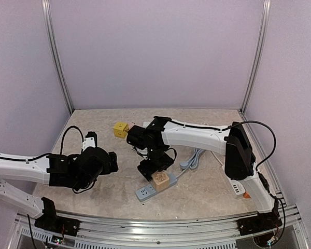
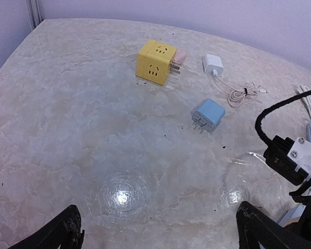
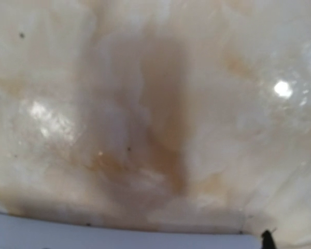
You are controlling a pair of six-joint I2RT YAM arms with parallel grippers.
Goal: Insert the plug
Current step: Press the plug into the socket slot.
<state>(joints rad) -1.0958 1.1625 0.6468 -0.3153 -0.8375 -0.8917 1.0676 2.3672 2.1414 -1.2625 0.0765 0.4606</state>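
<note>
A tan plug (image 1: 163, 180) sits on top of a grey power strip (image 1: 146, 192) near the table's front middle. My right gripper (image 1: 156, 168) points down right behind the plug, touching or nearly touching it. Its jaws are hidden from above, and the right wrist view shows only a blurred beige surface with a grey band along the bottom. My left gripper (image 1: 114, 160) is open and empty, hovering well over bare table; its fingertips (image 2: 57, 234) show at the bottom corners of the left wrist view. A blue plug (image 2: 208, 115) lies loose on the table.
A yellow cube socket (image 2: 156, 63) with a pink plug (image 2: 179, 56) behind it stands at the back. A white charger (image 2: 213, 64) with a coiled cable lies beside it. A grey cable (image 1: 194, 158) and a white power strip (image 1: 238, 189) lie at the right.
</note>
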